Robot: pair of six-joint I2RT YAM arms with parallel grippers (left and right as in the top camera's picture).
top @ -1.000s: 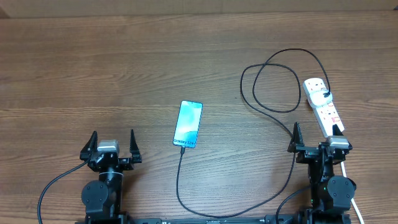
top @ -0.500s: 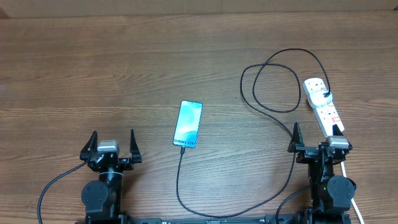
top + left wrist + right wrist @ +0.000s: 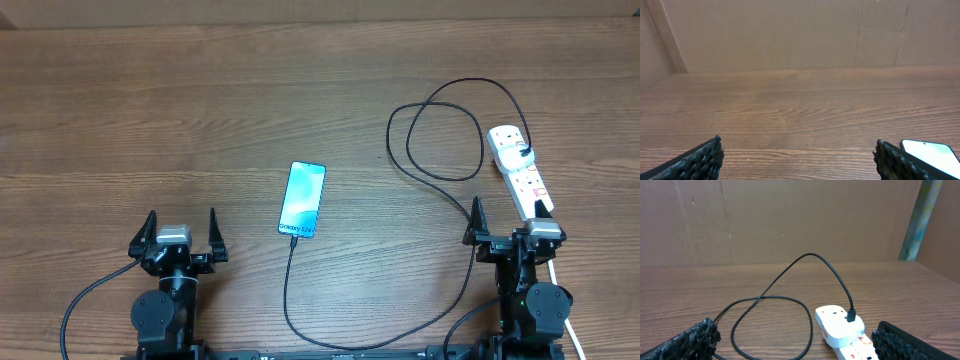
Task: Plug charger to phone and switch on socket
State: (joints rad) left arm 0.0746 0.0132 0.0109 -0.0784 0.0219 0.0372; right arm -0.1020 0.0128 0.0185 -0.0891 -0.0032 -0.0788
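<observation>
The left gripper [image 3: 181, 222] and right gripper [image 3: 508, 217] gaped empty. The charger [image 3: 286, 290] met the phone [image 3: 302, 199], so the right needed a square press on the socket [image 3: 520, 172] switch.

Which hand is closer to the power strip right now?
Right. The right hand sits at the near end of the power strip; the left hand is far off, on the other side of the phone.

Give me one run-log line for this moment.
left end effector: open, empty | right end effector: open, empty | charger: runs from socket to phone bottom edge
</observation>
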